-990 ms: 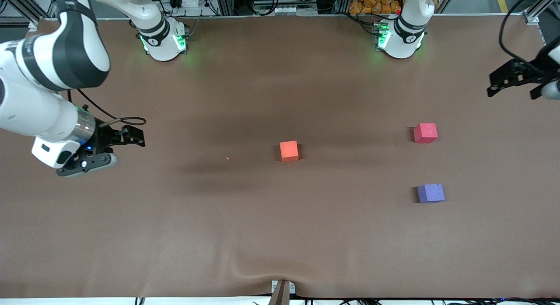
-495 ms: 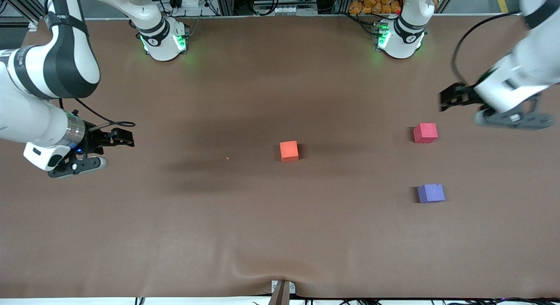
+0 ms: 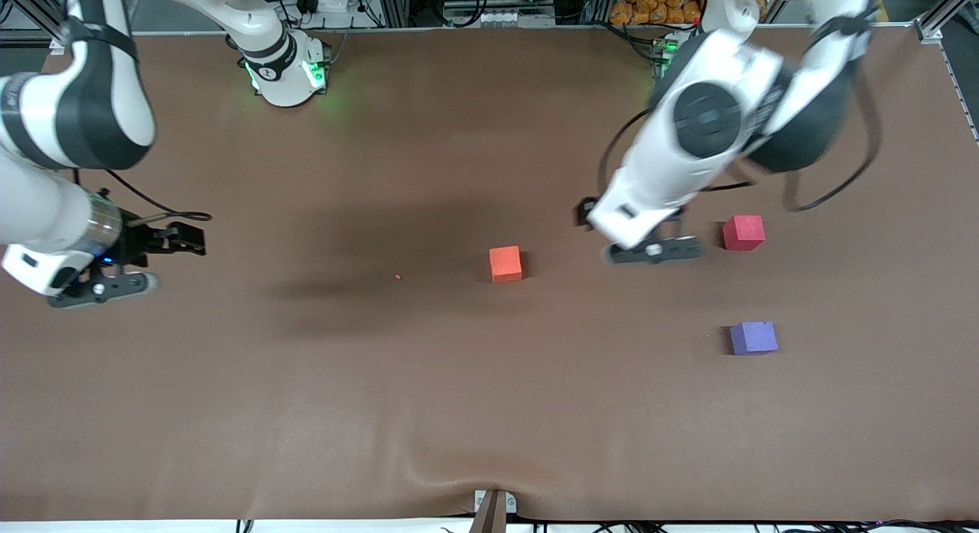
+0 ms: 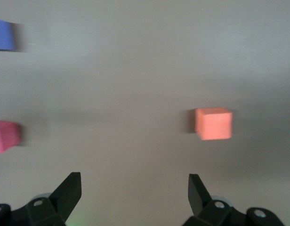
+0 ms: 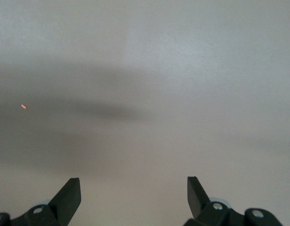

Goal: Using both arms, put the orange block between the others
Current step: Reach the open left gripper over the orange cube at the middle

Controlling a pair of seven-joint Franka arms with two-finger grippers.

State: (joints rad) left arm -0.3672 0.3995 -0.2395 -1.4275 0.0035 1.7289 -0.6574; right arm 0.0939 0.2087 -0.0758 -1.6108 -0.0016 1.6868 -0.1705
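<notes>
Orange block [image 3: 505, 263] untouched | left end effector [image 4: 134, 188] spread, seemingly over bare table | right end effector [image 3: 157, 250] spread

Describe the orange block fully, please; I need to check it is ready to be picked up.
The orange block is a small matte cube, foam-like in look, bright orange with slightly darker side faces. It sits flat and upright on the brown table cover, near the table's middle, alone. Nothing touches it. The pinkish-red cube and purple cube lie well apart from it, toward the left arm's end. The left gripper, jaws open, is over the cover between the orange and pinkish-red cubes.
</notes>
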